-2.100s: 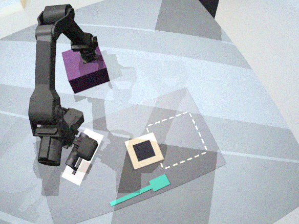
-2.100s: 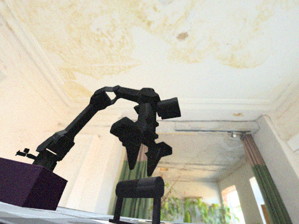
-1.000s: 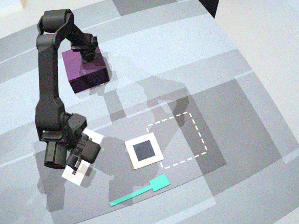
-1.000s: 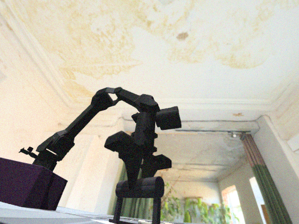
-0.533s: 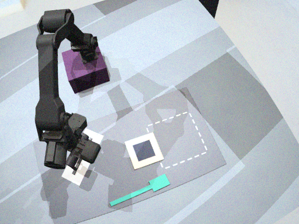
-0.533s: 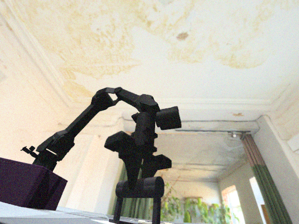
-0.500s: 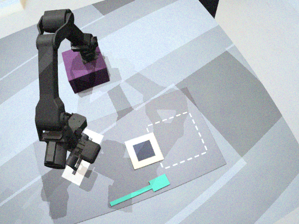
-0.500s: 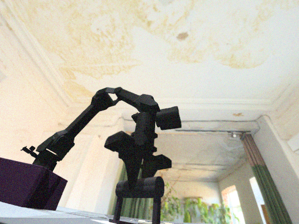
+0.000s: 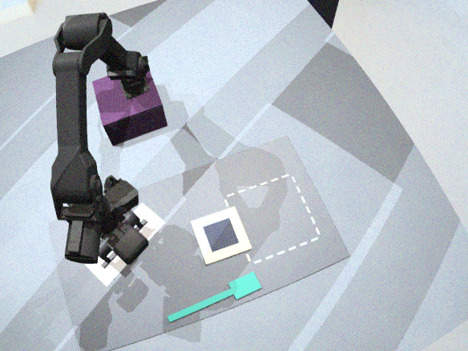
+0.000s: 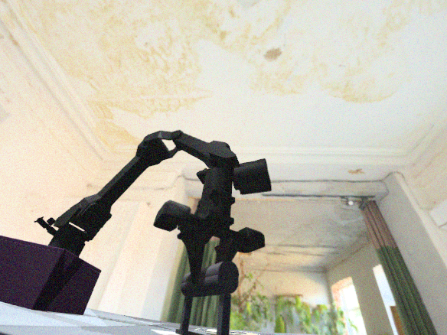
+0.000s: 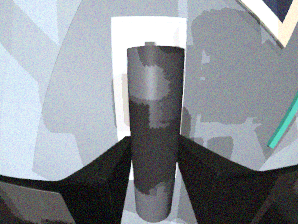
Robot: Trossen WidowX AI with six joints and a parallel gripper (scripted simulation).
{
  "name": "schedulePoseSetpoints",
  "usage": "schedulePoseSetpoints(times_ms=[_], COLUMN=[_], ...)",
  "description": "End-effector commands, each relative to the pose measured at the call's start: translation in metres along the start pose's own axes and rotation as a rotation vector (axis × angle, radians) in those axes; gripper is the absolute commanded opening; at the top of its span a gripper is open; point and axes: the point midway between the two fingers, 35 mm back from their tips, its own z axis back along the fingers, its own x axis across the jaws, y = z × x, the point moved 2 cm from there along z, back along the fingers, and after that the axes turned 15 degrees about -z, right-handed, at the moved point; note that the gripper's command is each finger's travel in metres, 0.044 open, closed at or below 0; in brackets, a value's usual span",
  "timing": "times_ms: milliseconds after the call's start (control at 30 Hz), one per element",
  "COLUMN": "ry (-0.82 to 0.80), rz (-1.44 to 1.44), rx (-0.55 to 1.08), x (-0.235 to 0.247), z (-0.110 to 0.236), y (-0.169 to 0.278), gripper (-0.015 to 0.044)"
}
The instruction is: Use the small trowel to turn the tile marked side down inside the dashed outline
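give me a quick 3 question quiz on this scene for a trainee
1. True or false: the jaws of the gripper are shut on the teal spatula.
2. Which face of the tile is up: A marked, B plain?
3. Fill in: the tile lies mostly ___ the dashed outline.

Key: 1 false, they grip the dark cylinder, and the spatula lies on the mat; 2 A; 3 outside.

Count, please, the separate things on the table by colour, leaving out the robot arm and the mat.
Purple: 1, the purple block under the arm's base.
Teal: 1, the spatula.
Cream with dark square: 1, the tile.
Dark grey and white: 1, the trowel, held in the end effector.
Total: 4
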Motion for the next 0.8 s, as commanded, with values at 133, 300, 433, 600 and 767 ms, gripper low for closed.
schedulePoseSetpoints(times_ms=[133,300,433,600,767], ry=[0.0,0.0,0.0,0.0,0.0], rz=[-0.246,-0.395,-0.493,-0.498,-0.498], rx=[-0.002,-0.002,-0.002,-0.002,-0.002], x=[0.0,0.0,0.0,0.0,0.0], z=[-0.0006,-0.0006,-0.0006,-0.0006,-0.0006], y=[-0.0001,0.0,0.0,0.0,0.0], gripper=[0.013,0.013,0.013,0.013,0.0235])
